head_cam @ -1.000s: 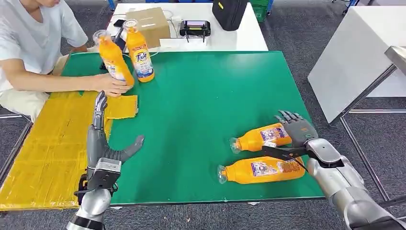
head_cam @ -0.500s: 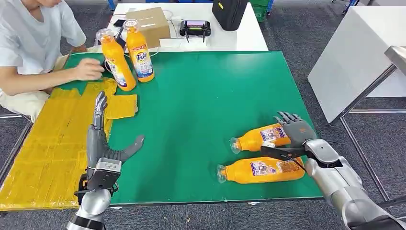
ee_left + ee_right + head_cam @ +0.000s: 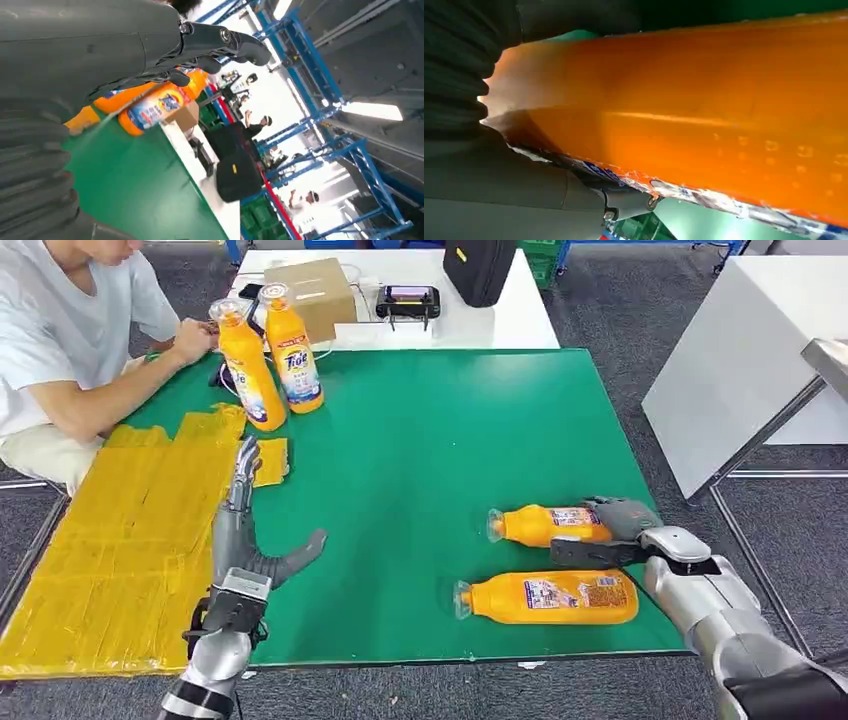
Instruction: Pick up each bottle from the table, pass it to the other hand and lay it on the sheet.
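Two orange bottles lie on the green table [image 3: 420,460] at the front right. My right hand [image 3: 618,528] grips the farther lying bottle [image 3: 545,525] at its base end, fingers over it and thumb under; the right wrist view has this farther bottle [image 3: 684,110] pressed close against the hand. The nearer lying bottle [image 3: 548,597] rests free. Two more bottles stand upright at the far left [image 3: 250,365] [image 3: 292,345], and the left wrist view catches these upright bottles [image 3: 150,102] too. My left hand [image 3: 250,530] stands open and empty beside the yellow sheet [image 3: 110,550].
A person sits at the far left, a hand [image 3: 192,335] next to the upright bottles. Behind the green table a white table [image 3: 500,315] carries a cardboard box [image 3: 318,290], a small device [image 3: 407,300] and a black bag [image 3: 480,265]. A white panel [image 3: 740,360] stands on the right.
My right hand has closed on the farther lying bottle, which has swung level. The person let go of an upright bottle and drew the hand back. My left hand shifted slightly right.
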You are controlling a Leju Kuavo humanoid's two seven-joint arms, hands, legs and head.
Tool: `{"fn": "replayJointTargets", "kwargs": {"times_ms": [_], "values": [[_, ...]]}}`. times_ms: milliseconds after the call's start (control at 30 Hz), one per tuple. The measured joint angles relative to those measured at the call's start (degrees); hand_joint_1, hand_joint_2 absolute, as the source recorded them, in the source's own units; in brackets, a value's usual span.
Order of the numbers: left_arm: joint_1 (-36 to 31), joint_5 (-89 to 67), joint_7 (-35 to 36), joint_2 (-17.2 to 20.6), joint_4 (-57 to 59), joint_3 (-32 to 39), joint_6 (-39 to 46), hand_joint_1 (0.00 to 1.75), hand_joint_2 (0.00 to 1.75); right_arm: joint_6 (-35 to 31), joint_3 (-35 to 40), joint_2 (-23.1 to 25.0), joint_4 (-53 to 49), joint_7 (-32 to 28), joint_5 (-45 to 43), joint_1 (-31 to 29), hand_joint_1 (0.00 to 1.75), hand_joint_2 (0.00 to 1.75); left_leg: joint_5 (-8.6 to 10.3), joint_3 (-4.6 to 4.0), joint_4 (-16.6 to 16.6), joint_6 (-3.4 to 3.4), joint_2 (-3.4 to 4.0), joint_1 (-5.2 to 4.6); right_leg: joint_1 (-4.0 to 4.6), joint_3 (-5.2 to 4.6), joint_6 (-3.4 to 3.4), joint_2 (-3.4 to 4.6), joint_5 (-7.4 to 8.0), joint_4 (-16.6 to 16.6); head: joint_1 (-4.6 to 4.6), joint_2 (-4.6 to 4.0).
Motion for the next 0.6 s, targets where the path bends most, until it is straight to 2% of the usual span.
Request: {"fn": "replayJointTargets", "kwargs": {"times_ms": [600], "values": [[-0.3,0.2,-0.1,0.0,1.6,-1.3,0.0,0.00,1.75,0.0,0.3,0.7,4.4,0.0,-0.1,-2.1,1.75,1.75,0.02,0.24,0.0,0.02,-0.01,0.00,-0.01,0.23,0.01,-0.01,0.01,0.0,0.00,0.00]]}}
